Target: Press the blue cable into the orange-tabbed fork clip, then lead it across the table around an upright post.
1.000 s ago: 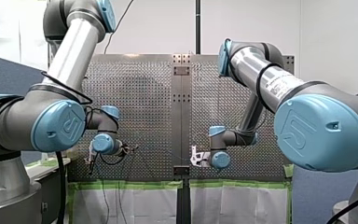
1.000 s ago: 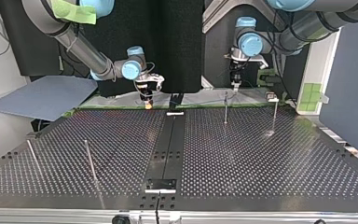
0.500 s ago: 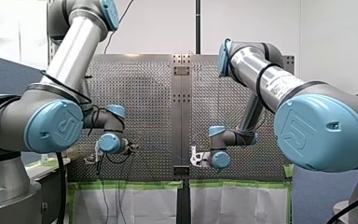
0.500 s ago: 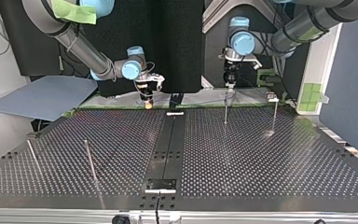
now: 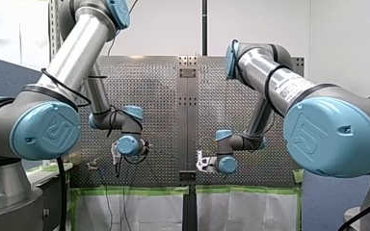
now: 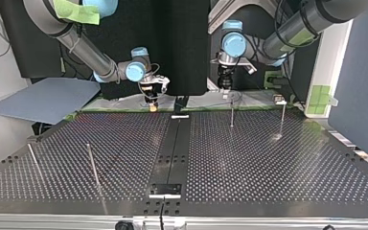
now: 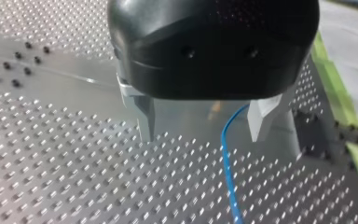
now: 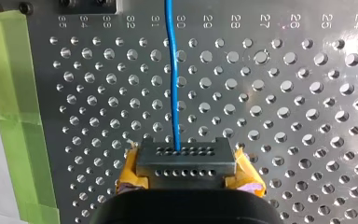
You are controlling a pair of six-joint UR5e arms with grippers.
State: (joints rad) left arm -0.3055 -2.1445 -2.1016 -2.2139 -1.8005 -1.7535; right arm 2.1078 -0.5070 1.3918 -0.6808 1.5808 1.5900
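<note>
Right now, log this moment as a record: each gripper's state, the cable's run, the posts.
left gripper: open, blue cable passes loose between its fingers
right gripper: shut on dark holed block at blue cable's end, yellow pads showing
cable run: straight ahead of right gripper over perforated table
upright posts: four in top view

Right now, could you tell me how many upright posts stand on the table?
4, by the top view: one post at the far edge, right of the middle; another further right; two at the near left. More could be hidden at the far edge.
</note>
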